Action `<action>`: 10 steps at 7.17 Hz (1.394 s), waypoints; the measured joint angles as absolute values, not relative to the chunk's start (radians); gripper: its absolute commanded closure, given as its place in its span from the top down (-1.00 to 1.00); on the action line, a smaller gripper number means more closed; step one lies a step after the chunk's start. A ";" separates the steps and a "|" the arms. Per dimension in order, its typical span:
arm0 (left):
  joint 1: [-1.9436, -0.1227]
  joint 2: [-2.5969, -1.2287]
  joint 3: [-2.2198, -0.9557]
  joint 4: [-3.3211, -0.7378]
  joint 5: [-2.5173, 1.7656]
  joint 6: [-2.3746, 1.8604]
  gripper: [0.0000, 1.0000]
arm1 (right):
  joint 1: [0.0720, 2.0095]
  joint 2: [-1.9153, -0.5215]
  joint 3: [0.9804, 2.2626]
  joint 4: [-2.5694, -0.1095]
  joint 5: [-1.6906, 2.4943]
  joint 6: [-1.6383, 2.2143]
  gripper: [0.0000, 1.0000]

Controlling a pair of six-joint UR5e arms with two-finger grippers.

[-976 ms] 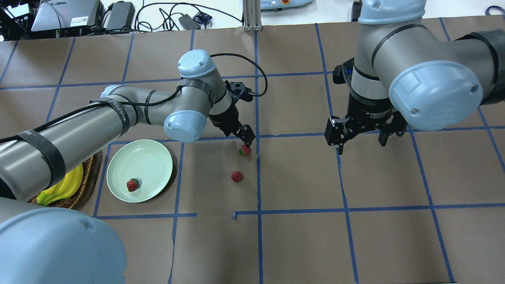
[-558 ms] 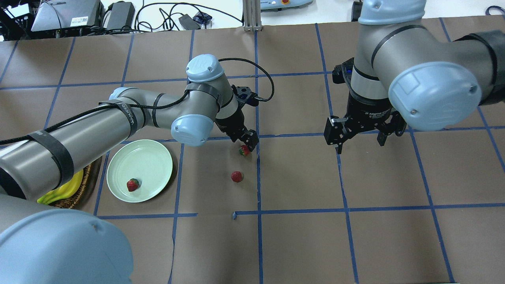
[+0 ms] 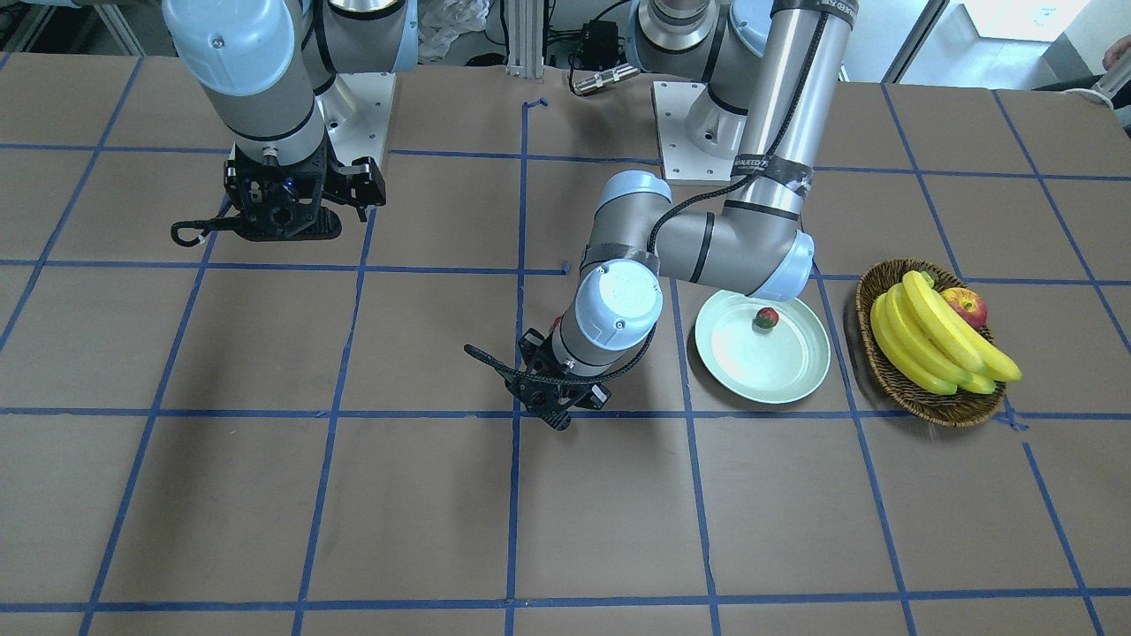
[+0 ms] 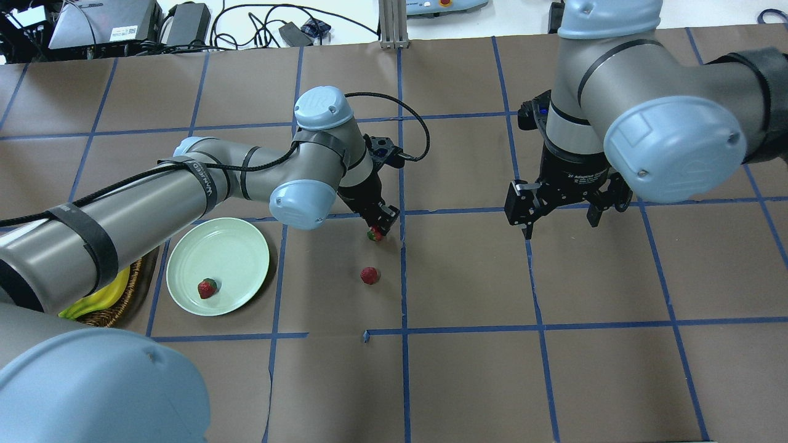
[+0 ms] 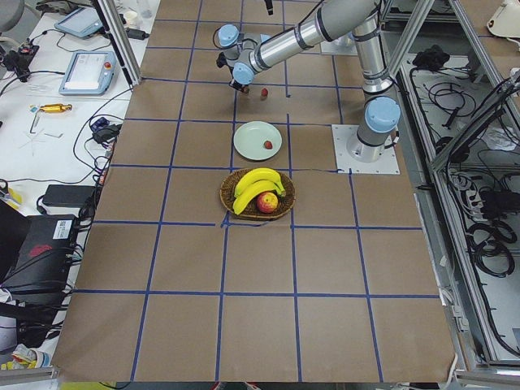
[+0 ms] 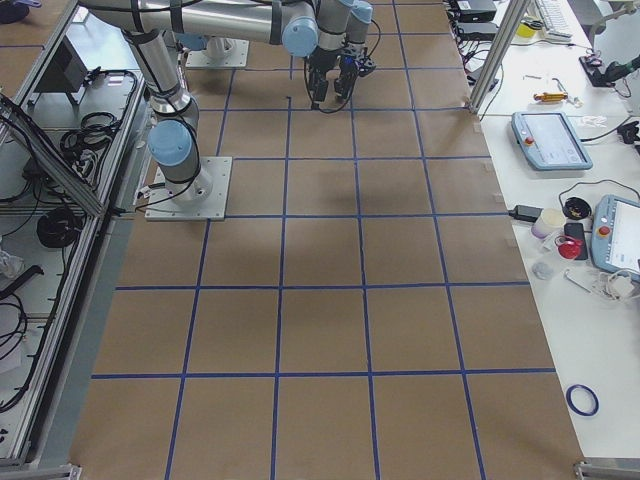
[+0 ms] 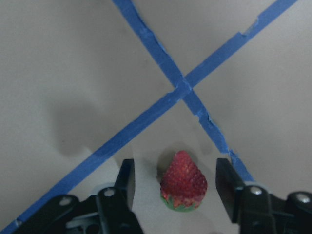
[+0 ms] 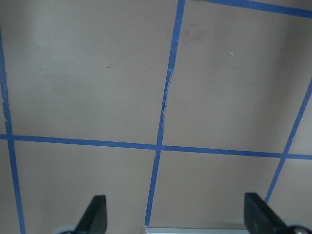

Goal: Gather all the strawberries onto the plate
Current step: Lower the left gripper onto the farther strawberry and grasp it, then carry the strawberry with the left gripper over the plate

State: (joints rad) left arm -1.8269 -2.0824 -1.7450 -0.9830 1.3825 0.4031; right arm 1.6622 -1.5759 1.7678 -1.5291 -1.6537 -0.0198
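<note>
Near the middle of the counter [image 4: 468, 369], just beside a crossing of blue tape lines [image 7: 183, 90], one strawberry [image 7: 184, 181] lies on the brown paper. Its pointed tip is turned away from the wrist camera and its green cap toward it. The left tool [image 4: 377, 230] stands low over this berry, tilted, with its two black fingers [image 7: 126, 179] spread to either side of the fruit. A thin strip of counter shows between the berry and each finger, so the tool is open and grips nothing yet.

A second strawberry [image 4: 369, 275] lies alone on the counter near the first, on the robot's side of it and apart from the tool. The third strawberry [image 4: 207, 287] is inside the plate [image 4: 225, 249], close to the rim on the robot's side. The plate rests on the counter to the left of the two loose berries, well apart from them. Just beside the plate, farther to the left, stands a wicker basket [image 3: 928, 408] that holds a bunch of bananas [image 3: 928, 340] and an apple [image 3: 965, 306].

The right tool [image 8: 175, 209] hangs above the counter well to the right of the berries, pointing down. Its fingers are spread wide apart, open, and the right wrist view shows brown paper and tape lines between them.
</note>
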 measured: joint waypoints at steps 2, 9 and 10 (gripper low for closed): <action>-1.827 -2.056 -1.731 -0.988 1.436 0.407 -1.00 | 1.662 -1.575 1.767 -1.529 -1.654 -0.020 1.00; -1.612 -1.950 -1.727 -1.278 1.717 0.696 -1.00 | 1.662 -1.576 1.761 -1.532 -1.660 -0.018 1.00; -1.565 -1.945 -1.755 -1.285 1.757 0.763 -1.00 | 1.662 -1.575 1.760 -1.534 -1.659 -0.018 1.00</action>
State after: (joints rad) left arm -1.5652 -1.9449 -1.7547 -1.2850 1.7566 0.7631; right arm 1.6624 -1.5748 1.7603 -1.5335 -1.6589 -0.0176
